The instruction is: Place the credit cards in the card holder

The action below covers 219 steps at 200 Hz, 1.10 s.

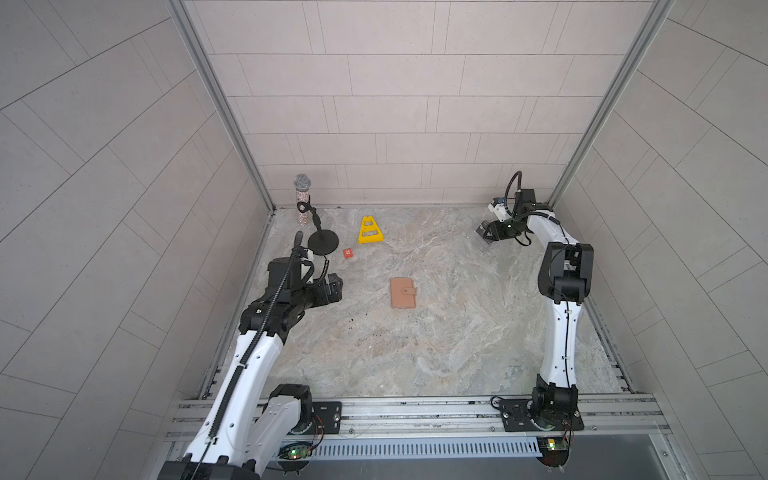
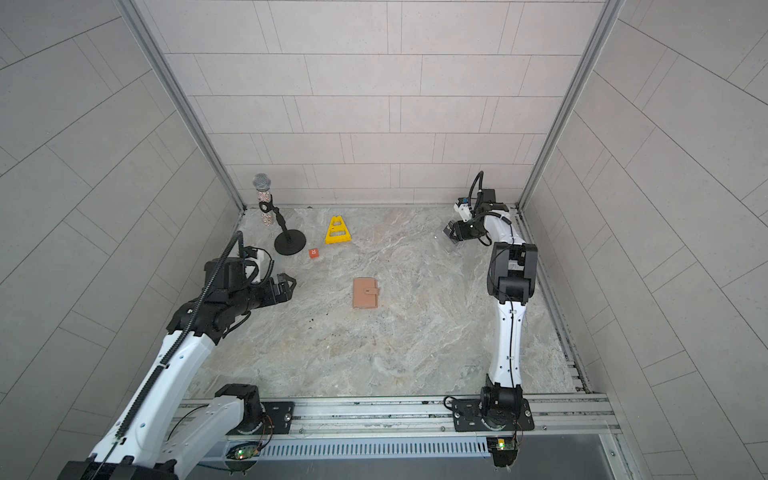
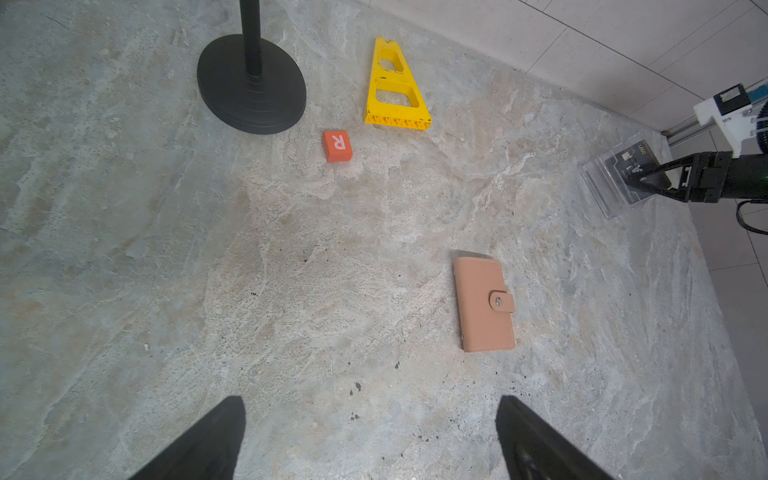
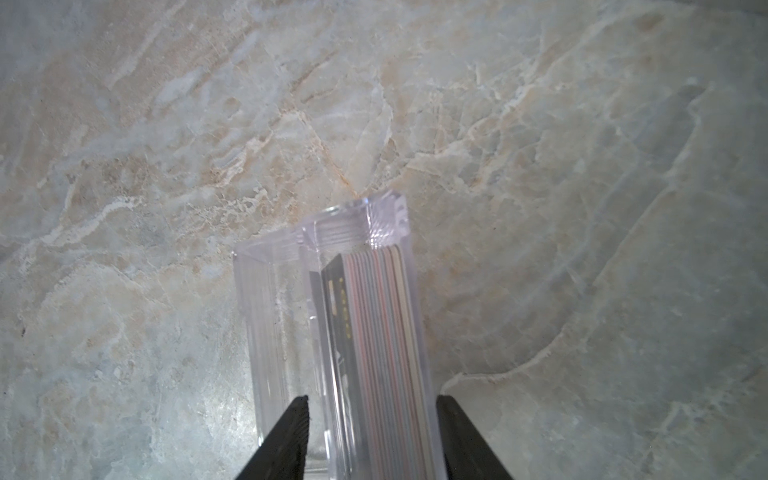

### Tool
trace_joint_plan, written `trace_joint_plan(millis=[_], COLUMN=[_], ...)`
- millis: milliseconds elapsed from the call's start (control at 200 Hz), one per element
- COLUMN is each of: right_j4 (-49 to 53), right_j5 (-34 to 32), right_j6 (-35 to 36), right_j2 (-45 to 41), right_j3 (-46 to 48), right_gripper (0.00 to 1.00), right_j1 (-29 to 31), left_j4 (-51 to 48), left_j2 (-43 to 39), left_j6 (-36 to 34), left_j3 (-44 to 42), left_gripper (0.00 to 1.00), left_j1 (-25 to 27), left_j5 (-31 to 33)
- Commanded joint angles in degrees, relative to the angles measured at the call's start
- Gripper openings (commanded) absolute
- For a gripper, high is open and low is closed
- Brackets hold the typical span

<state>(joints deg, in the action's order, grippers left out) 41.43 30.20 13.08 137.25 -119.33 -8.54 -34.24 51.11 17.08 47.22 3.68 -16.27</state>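
The right tool (image 4: pixel 374 401) is straddling the credit cards (image 4: pixel 374 311) standing on edge in the clear box (image 4: pixel 266 311), far right, though I cannot tell whether it is gripping yet; the left tool (image 3: pixel 370 401) is hanging wide open. I am judging this the pickup, calling next for a firm pinch and straight lift toward the card holder (image 1: pixel 402 293), lying snapped shut in the middle. Pale tiled walls (image 1: pixel 374 104) are enclosing the marbled counter (image 1: pixel 457 332).

- Credit cards (image 4: pixel 374 332): a tight stack standing on edge against one wall of a clear box (image 1: pixel 486 248), right of centre in both top views. A black card with pale print faces outward, with red and pale edges behind it.
- Card holder (image 1: pixel 402 293): tan-pink, folded shut with its tab snapped, lying flat near frame centre.
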Motion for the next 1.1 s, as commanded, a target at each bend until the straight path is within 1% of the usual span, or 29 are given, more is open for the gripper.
trace_joint_plan(millis=[0, 30, 100, 135, 330, 475, 701, 811, 881, 951, 1021, 1091], right_j4=[1.2, 0.9, -0.7, -1.9, -10.9, -15.5, -18.1, -14.9, -14.7, -15.2, -15.9, -17.4], right_j5=[1.1, 1.1, 0.6, 0.3, -3.0, -4.3, -6.5, -8.3, -9.2, -10.1, -13.0, -13.0], right_j6=[-0.3, -0.6, -1.8, -2.4, -5.8, -8.1, -12.9, -15.2, -17.8, -19.1, -20.8, -23.1], right_j2=[-0.2, -0.7, -2.0, -3.1, -10.5, -15.8, -23.4, -26.4, -28.4, -31.1, -33.9, -36.7], right_j3=[1.0, 1.6, 3.7, 5.3, 17.5, 25.5, 37.5, 41.6, 45.1, 48.9, 52.6, 56.5], right_gripper=[0.47, 0.44, 0.43, 0.41, 0.36, 0.28, 0.27, 0.26, 0.26, 0.26, 0.26, 0.26], right_j1=[0.2, 0.2, 0.3, 0.4, 1.4, 2.1, 4.4, 5.8, 6.8, 8.4, 9.6, 10.2], left_j4=[-0.2, -0.2, -0.2, -0.2, -0.1, 0.1, 0.4, 0.4, 0.5, 0.4, 0.4, 0.4], left_j2=[-0.5, -0.5, -0.5, -0.6, -1.0, -1.3, -1.5, -1.7, -1.5, -1.5, -1.5, -1.4], left_j6=[0.5, 0.6, 0.7, 0.7, 1.0, 1.1, 1.6, 1.7, 1.7, 1.8, 1.8, 1.9], left_j3=[-0.9, -0.8, -0.9, -0.8, -1.1, -1.2, -1.4, -1.6, -1.6, -1.6, -1.8, -1.9], left_gripper=[1.0, 1.0, 1.0, 1.0, 1.0, 1.0, 1.0, 1.0, 1.0, 1.0, 1.0, 1.0], left_j1=[0.3, 0.3, 0.3, 0.3, 0.3, 0.3, 0.3, 0.3, 0.3, 0.3, 0.3, 0.3], left_j5=[0.4, 0.4, 0.4, 0.3, -0.1, -0.5, -1.3, -1.7, -2.1, -2.2, -2.2, -2.3])
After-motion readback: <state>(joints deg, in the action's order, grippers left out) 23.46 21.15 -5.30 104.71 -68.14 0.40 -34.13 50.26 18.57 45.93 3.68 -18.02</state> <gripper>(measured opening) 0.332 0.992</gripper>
